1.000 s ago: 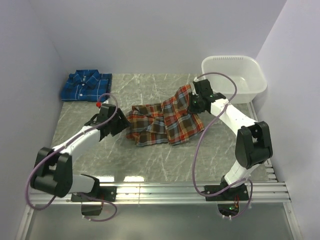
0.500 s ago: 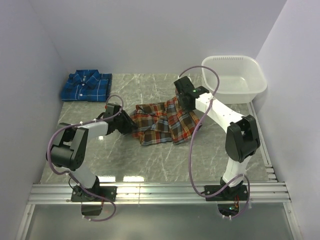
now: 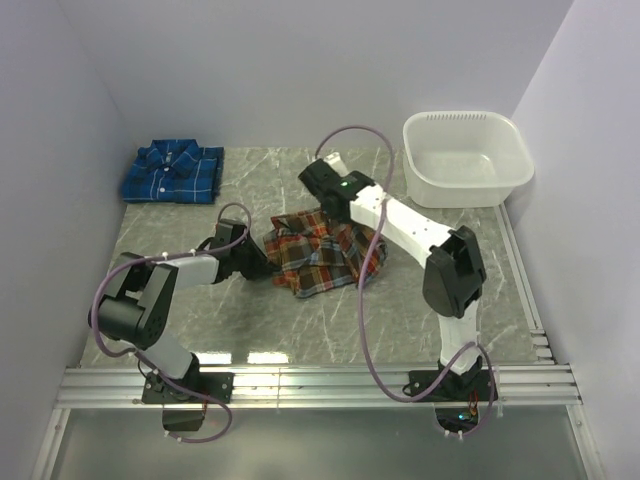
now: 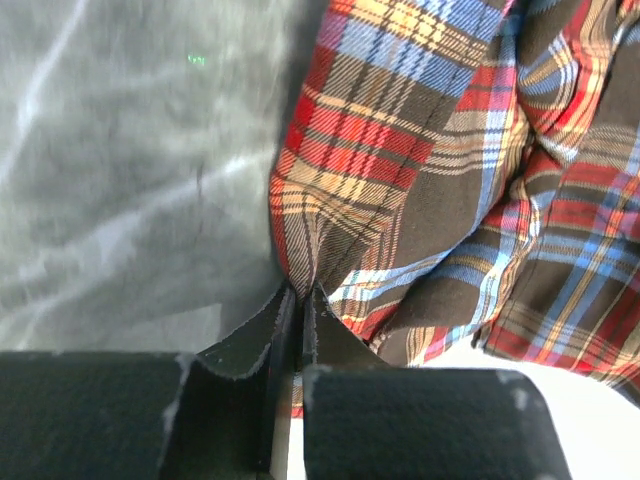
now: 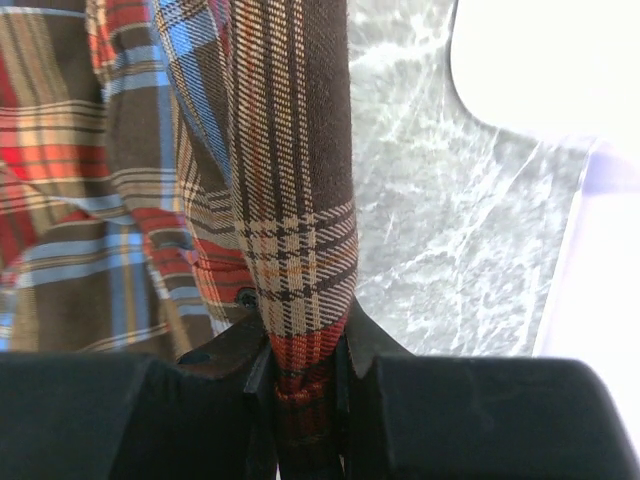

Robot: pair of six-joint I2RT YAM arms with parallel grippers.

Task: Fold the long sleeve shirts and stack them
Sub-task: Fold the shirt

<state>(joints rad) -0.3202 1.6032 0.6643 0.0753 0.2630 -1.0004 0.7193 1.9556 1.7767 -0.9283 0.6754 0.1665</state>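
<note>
Your left gripper [image 3: 262, 263] lies low on the table [image 3: 300, 325] at the left edge of the red shirt [image 3: 320, 250]. In the wrist view its jaws are pressed together on a thin fold of that edge [image 4: 300, 293], with almost no gap between them. Your right gripper [image 3: 320, 208] reaches in over the shirt's far side and is clamped on a thick bunched strip of the plaid [image 5: 303, 338]. The cloth fills the space between its fingers and runs up from them in a tight band. The red shirt sits crumpled in a heap at the middle of the table, between the two grippers, and is not laid flat. The blue shirt [image 3: 172, 172] lies folded with its collar up in the far left corner, well apart from the red one. The tub [image 3: 468, 190] stands in the far right corner, away from both shirts.
</note>
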